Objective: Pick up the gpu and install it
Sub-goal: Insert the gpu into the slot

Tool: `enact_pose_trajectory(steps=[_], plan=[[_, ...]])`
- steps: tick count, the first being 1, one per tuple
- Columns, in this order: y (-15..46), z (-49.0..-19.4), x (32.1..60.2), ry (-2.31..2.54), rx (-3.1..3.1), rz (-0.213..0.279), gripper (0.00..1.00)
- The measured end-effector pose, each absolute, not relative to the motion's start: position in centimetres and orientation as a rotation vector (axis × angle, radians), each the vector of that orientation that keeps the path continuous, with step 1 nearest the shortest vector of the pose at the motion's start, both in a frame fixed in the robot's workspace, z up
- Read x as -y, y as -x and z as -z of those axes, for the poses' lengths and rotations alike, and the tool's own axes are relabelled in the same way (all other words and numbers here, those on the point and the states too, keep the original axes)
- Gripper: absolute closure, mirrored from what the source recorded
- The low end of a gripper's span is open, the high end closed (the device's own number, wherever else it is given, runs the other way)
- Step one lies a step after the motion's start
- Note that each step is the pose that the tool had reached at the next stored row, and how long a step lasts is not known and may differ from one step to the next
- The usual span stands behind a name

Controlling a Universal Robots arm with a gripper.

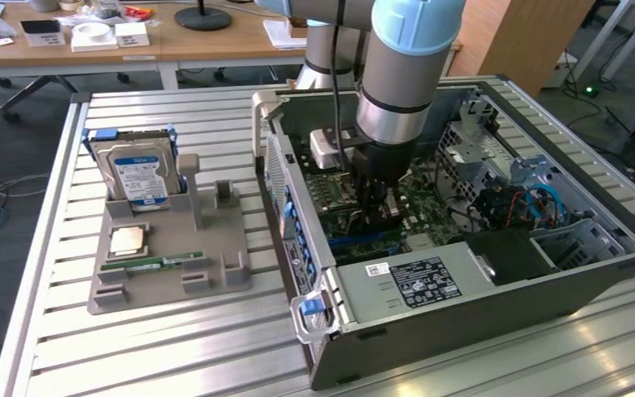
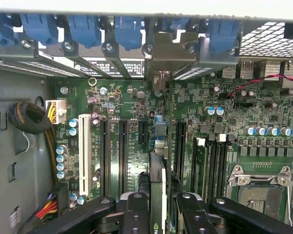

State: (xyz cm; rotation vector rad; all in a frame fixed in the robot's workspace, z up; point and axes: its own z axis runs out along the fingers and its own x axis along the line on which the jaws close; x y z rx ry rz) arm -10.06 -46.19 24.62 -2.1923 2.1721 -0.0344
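One arm reaches down into an open computer case [image 1: 461, 306] that lies on its side on a slatted metal table [image 1: 163, 347]. In the exterior view the gripper [image 1: 382, 217] is low inside the case, just above the motherboard [image 1: 428, 217].

From the wrist view, the gripper [image 2: 161, 201] has its black fingers [image 2: 136, 214] closed on the gpu [image 2: 157, 175], one on each side of the card. The gpu is held edge-on, with a green board and a dark face. It stands over the motherboard [image 2: 132, 97] among the long black slots [image 2: 123, 151], with a white slot [image 2: 84, 151] further off to one side. Whether its lower edge has entered a slot cannot be determined. A row of blue latches [image 2: 83, 27] lines the case wall beyond the card. An open processor socket [image 2: 259, 187] sits on the board, well apart from the card.

On the exterior view's left, apart from the case, a grey holder tray [image 1: 163, 285] rests on the table. It carries an upright hard drive [image 1: 139, 174], a processor chip [image 1: 130, 240] and a memory stick [image 1: 163, 263].
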Motion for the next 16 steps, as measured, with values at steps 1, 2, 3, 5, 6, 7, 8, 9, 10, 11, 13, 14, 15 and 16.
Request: enact_pose_trajectory(steps=[1, 2, 3, 5, 6, 7, 8, 9, 10, 11, 13, 14, 15, 16], plan=[[10.07, -24.60, 46.19, 2.192, -2.172, 0.034, 0.74], [10.07, -24.58, 46.20, 2.192, -2.172, 0.034, 0.74], [10.08, -24.55, 46.20, 2.192, -2.172, 0.034, 0.74], [10.08, -24.52, 46.19, 2.193, -2.172, 0.035, 0.74], [10.08, -24.52, 46.19, 2.193, -2.172, 0.035, 0.74], [10.08, -24.51, 46.19, 2.193, -2.172, 0.035, 0.74], [10.08, -24.51, 46.19, 2.193, -2.172, 0.035, 0.74], [10.08, -24.51, 46.19, 2.193, -2.172, 0.035, 0.74], [10.08, -24.51, 46.19, 2.193, -2.172, 0.034, 0.74], [10.08, -24.51, 46.19, 2.193, -2.172, 0.035, 0.74], [10.08, -24.51, 46.19, 2.193, -2.172, 0.035, 0.74], [10.08, -24.51, 46.19, 2.193, -2.172, 0.035, 0.74], [10.08, -24.51, 46.19, 2.193, -2.172, 0.034, 0.74], [10.08, -24.51, 46.19, 2.193, -2.172, 0.035, 0.74]])
